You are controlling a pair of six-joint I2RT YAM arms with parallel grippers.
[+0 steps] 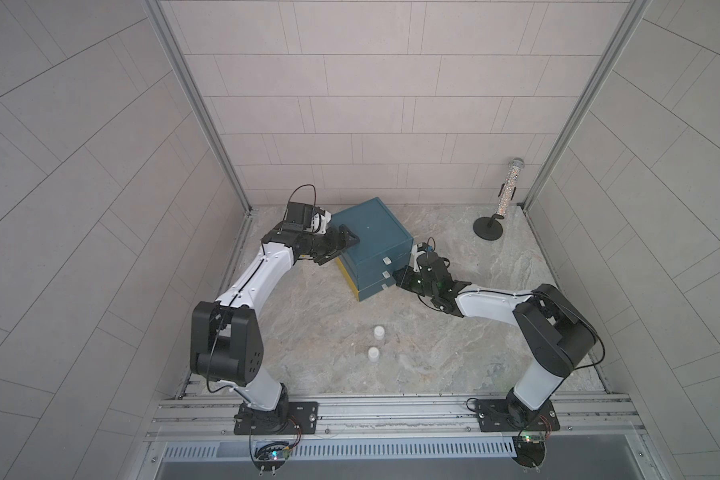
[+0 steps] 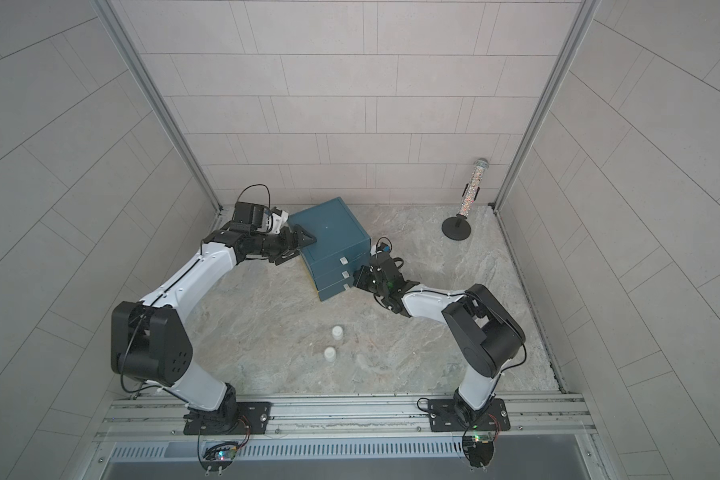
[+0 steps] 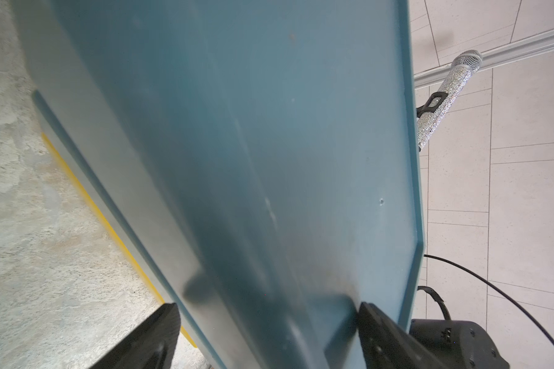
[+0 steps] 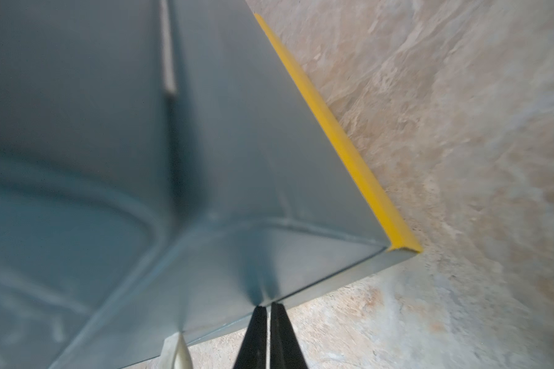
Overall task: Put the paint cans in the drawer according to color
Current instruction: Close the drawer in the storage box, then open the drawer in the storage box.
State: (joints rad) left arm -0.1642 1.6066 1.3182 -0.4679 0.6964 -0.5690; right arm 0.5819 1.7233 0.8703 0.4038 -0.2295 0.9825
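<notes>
- Paint cans (image 1: 378, 331), two white ones, are standing together on the surface (image 1: 300, 332), well apart from the blue drawer cabinet (image 1: 371, 232).
- Left hand (image 1: 336, 248) is straddling the cabinet's top corner, fingers spread.
- Right hand (image 4: 268, 311) is touching its lowest drawer front, fingers pressed together.

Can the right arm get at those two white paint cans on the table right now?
Probably yes. The right gripper sits shut at the drawer cabinet, and only bare table lies between it and the white paint cans. It would need to open first.
</notes>
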